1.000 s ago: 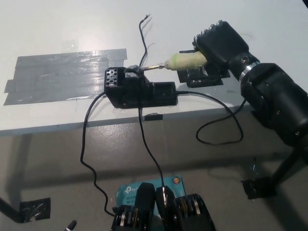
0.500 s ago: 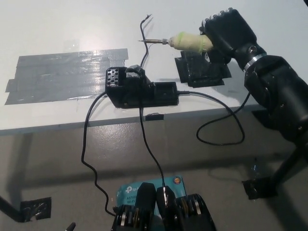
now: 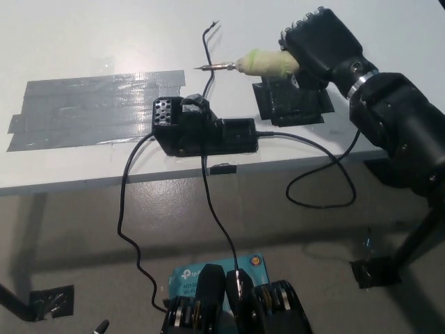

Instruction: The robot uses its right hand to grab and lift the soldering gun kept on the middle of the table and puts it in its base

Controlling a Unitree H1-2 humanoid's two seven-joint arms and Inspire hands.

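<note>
Toward two o'clock in the head view, the black right hand is raised over the white worktop, its fingers clamped on the pale yellow-green handle of the soldering gun. That tool lies nearly level in the grip, its thin metal tip pointing to nine o'clock and ending just above the far edge of the base. Whether the tip touches anything below cannot be told.

Near the centre of the picture, the base is a black block with a perforated holder at its nine o'clock end, sitting close to the worktop's near edge. At nine o'clock from it a broad patch of grey tape is stuck flat to the surface. A black tape patch lies directly under the raised hand. One black cable runs from the base down over the edge toward six o'clock; another loops off toward four o'clock. A thin wire curls up at twelve o'clock, beyond the base.

The left hand is out of view.
</note>
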